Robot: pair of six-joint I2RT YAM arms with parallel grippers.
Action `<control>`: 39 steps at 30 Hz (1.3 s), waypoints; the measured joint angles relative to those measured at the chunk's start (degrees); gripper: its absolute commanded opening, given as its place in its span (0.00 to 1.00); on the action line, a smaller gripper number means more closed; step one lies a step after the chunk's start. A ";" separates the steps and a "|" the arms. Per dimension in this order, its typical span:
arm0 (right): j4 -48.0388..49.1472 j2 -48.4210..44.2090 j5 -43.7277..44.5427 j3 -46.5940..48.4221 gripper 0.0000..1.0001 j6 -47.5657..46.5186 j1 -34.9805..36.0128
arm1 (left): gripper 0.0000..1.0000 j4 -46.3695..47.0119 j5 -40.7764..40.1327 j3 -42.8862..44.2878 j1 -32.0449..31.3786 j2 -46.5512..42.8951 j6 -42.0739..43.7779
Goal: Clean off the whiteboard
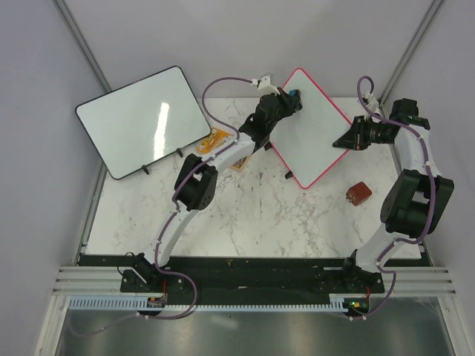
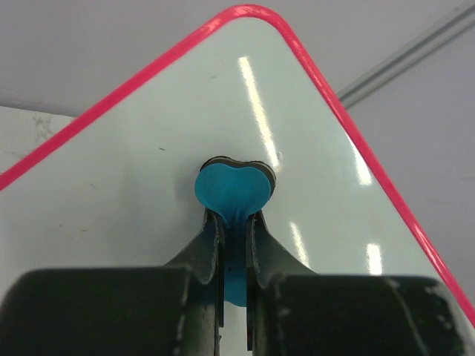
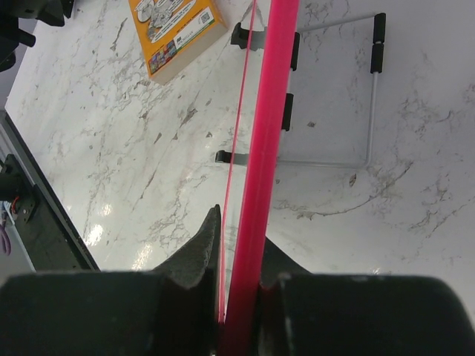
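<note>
Whiteboard point(image 1: 312, 133) stands tilted at the back of the marble tabletop point(image 1: 245, 215) in your top view, left gripper point(image 1: 292, 98) at its upper corner, right gripper point(image 1: 343, 139) at its right edge. Your left wrist view shows the jaws pinched on a blue heart-shaped pad point(image 2: 231, 189), probably an eraser, against the white surface. Your right wrist view shows the jaws clamped on the pink frame point(image 3: 260, 148).

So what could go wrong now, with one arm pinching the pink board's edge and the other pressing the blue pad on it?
The right gripper pinches only the thin frame of the whiteboard, so a firm push may twist or slip the board. The left gripper holds the blue pad by a narrow tab; wiping could fold it or pull it out.
</note>
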 measured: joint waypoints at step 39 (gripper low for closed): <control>-2.43 -0.04 0.37 -0.92 0.00 -6.86 -1.90 | 0.02 9.44 7.39 -22.16 -14.03 -12.59 3.04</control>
